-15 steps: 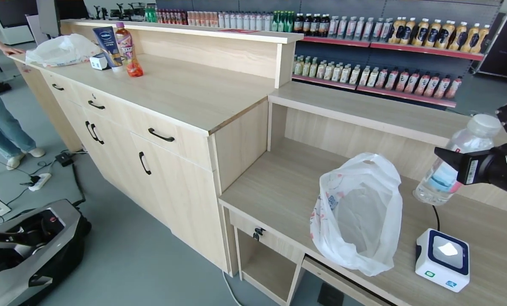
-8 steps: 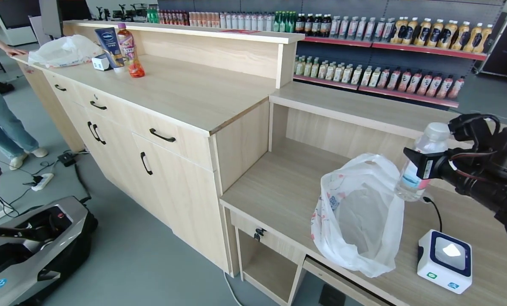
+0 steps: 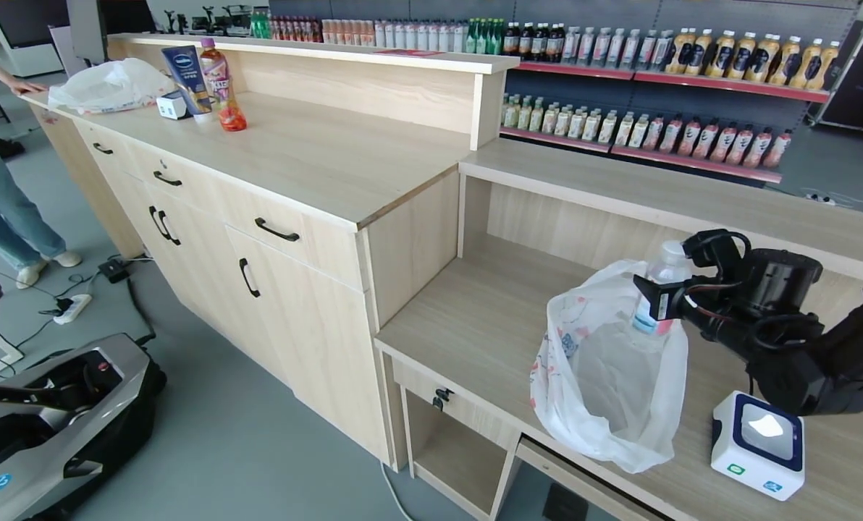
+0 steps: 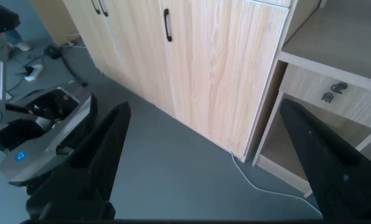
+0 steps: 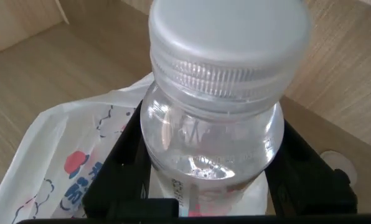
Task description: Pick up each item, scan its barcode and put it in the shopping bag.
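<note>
— Now, where is the bottle (image 3: 664, 271)?
— I see it upright in my right gripper (image 3: 659, 300), the jaws clamped on its body below the cap. It hangs at the open mouth of the bag (image 3: 605, 383), its lower end inside the bag.
— And the bag?
— It sits on the low desk (image 3: 475, 318), mouth open upward. The scanner (image 3: 757, 441) is just beside it on my right, window up.
— Your left gripper (image 4: 210, 162)?
— Its fingers (image 4: 101, 158) stand wide apart, holding nothing, high over the floor (image 4: 185, 186) by the cabinet doors (image 4: 216, 56).
— Anything else?
— On the far counter (image 3: 316, 152) I see a second bag (image 3: 106, 85), a blue box (image 3: 184, 69) and an orange bottle (image 3: 221, 83).
</note>
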Robot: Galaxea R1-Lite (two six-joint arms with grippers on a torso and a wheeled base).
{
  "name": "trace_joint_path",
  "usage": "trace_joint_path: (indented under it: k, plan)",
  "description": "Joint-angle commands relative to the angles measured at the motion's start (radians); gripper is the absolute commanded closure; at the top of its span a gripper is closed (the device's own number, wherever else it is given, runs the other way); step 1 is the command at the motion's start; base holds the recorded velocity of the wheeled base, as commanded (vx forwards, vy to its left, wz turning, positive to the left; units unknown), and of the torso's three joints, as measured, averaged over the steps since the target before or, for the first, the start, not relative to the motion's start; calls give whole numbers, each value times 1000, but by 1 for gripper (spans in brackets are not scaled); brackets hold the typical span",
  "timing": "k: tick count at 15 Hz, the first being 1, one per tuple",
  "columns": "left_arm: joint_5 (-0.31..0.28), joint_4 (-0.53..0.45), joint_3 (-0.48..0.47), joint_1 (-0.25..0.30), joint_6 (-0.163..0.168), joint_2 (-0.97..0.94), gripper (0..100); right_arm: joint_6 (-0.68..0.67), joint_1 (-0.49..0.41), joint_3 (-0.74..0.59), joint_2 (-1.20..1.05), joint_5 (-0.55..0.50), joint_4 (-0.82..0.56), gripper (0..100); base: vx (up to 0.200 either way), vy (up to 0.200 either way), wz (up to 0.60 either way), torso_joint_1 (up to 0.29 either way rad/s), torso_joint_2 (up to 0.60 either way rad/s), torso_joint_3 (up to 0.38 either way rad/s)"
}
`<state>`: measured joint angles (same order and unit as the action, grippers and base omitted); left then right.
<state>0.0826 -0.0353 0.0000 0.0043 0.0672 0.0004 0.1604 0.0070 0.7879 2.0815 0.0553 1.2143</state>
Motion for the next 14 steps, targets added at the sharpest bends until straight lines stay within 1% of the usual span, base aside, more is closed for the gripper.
trace_joint_path:
  k: [1,7,14]
  plan:
    - [0,0,0,0,0,0,0,-1,24,51,69,0,7,100,0,0,0,0,0,0]
    - [0,0,0,0,0,0,0,-1,44,131,170,3,56,100,0,0,0,0,0,0]
    - [0,0,0,0,0,0,0,7,39,286,307,5,79,100,0,0,0,0,0,0]
